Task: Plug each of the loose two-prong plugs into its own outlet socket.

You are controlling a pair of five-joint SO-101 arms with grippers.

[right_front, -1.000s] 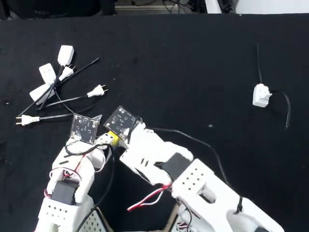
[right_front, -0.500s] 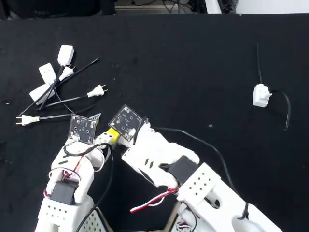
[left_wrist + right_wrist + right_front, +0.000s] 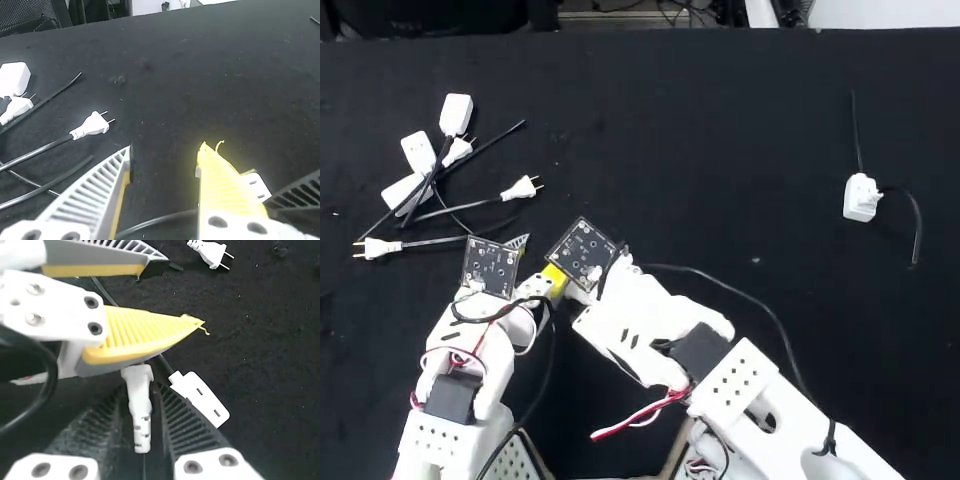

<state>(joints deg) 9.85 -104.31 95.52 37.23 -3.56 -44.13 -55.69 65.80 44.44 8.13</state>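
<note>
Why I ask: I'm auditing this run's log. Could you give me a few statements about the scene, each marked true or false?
1. The right gripper has a white plug clamped between its fingers. True.
2. The left gripper is shut on a socket. False: its jaws stand open with nothing between them.
3. A white outlet socket lies close beside the held plug. True.
4. The pile of loose plugs and sockets lies on the right side of the table. False: it lies on the left; on the right is a lone socket with a cord.
</note>
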